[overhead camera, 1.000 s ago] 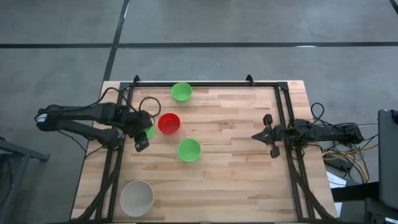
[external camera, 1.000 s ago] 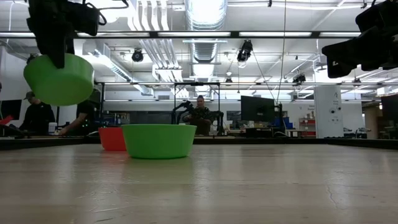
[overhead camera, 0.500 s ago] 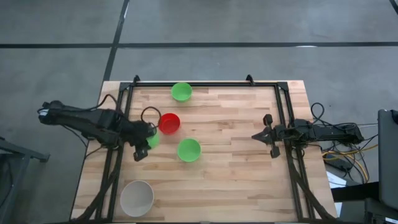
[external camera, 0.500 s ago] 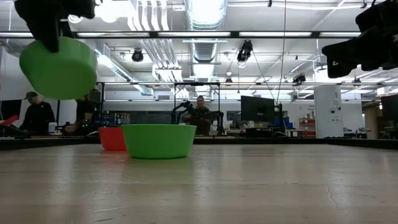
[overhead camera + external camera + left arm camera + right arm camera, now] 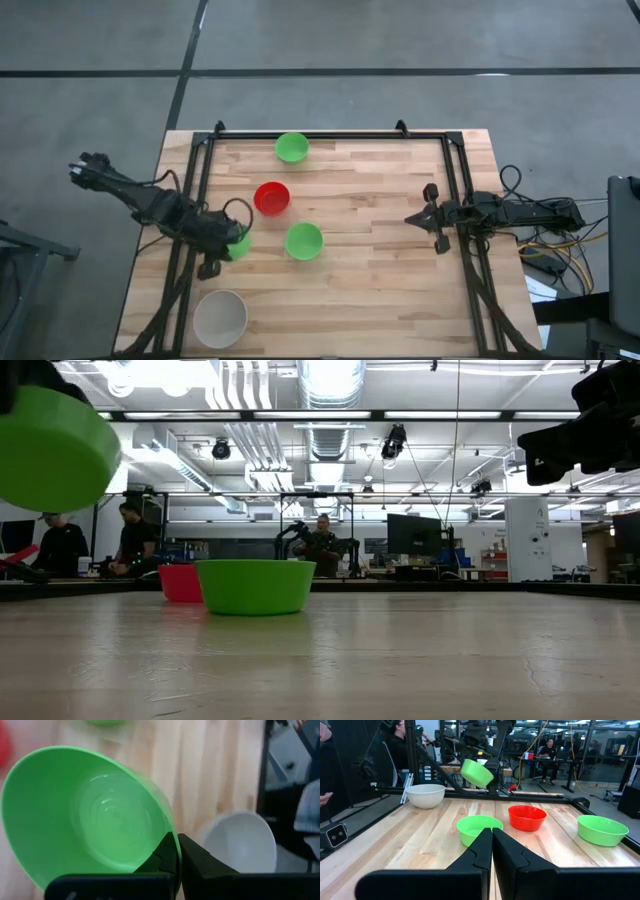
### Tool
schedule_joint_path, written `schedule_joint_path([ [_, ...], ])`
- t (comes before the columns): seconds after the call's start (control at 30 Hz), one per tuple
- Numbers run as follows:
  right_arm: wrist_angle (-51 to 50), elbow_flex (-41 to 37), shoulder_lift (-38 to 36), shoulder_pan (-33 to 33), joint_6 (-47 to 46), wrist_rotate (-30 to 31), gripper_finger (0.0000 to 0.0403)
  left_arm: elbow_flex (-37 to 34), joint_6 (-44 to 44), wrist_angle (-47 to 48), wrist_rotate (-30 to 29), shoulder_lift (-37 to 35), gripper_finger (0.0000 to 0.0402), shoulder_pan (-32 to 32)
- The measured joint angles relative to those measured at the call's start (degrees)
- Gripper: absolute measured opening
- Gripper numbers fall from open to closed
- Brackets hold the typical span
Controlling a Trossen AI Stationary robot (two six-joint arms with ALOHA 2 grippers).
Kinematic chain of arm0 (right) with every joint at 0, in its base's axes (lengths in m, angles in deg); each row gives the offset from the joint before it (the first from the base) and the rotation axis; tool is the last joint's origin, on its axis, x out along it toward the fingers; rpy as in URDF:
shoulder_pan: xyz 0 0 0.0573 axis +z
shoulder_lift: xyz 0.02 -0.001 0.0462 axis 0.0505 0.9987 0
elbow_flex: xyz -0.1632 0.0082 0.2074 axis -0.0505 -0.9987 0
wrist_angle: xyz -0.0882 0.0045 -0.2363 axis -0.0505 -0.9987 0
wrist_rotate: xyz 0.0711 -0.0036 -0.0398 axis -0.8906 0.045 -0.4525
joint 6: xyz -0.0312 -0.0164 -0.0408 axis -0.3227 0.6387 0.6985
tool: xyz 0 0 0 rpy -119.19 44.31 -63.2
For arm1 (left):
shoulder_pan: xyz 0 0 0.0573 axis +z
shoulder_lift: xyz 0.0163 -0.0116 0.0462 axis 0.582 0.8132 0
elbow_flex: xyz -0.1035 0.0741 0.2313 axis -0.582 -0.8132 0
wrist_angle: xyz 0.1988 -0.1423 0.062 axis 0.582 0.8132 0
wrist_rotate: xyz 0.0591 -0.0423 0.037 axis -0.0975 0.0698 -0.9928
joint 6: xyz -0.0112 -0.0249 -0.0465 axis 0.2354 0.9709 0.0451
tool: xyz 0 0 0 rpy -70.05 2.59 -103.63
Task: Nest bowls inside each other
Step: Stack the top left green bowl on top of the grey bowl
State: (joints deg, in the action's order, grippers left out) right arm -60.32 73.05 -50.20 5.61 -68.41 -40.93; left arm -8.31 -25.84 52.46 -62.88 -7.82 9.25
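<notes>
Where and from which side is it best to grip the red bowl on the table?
Grip the red bowl by its thin rim, coming from above: it stands upright with the mouth open upward, so one finger can go inside and one outside the wall. The side facing the right end effector looks free, though other bowls are nearby.

My left gripper (image 5: 222,247) carries a green bowl (image 5: 239,244) above the table (image 5: 380,290). At 6 o'clock the white bowl (image 5: 220,317) stands unobstructed. The red bowl (image 5: 271,198) at 1 and another green bowl (image 5: 303,241) at 3 crowd those sides.
</notes>
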Motion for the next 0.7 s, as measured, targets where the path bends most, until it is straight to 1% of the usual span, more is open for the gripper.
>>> schedule_joint_path([
  [0.3,0.00,-0.01,0.00,0.02,0.00,0.00,0.0009,0.00,1.80,0.00,0.06,0.03,0.0005,-11.81],
  [0.4,0.00,-0.01,0.00,0.01,0.01,0.00,0.0009,0.00,3.23,-0.01,-1.16,0.68,0.0005,-15.55],
  [0.6,0.00,-0.01,0.00,0.00,0.00,0.02,0.0009,0.07,5.43,-1.17,-1.96,4.24,0.0005,-22.55],
  [0.7,0.01,0.00,0.00,0.00,0.00,0.01,0.0009,1.86,5.55,-1.24,-2.35,6.84,0.0005,-24.77],
])
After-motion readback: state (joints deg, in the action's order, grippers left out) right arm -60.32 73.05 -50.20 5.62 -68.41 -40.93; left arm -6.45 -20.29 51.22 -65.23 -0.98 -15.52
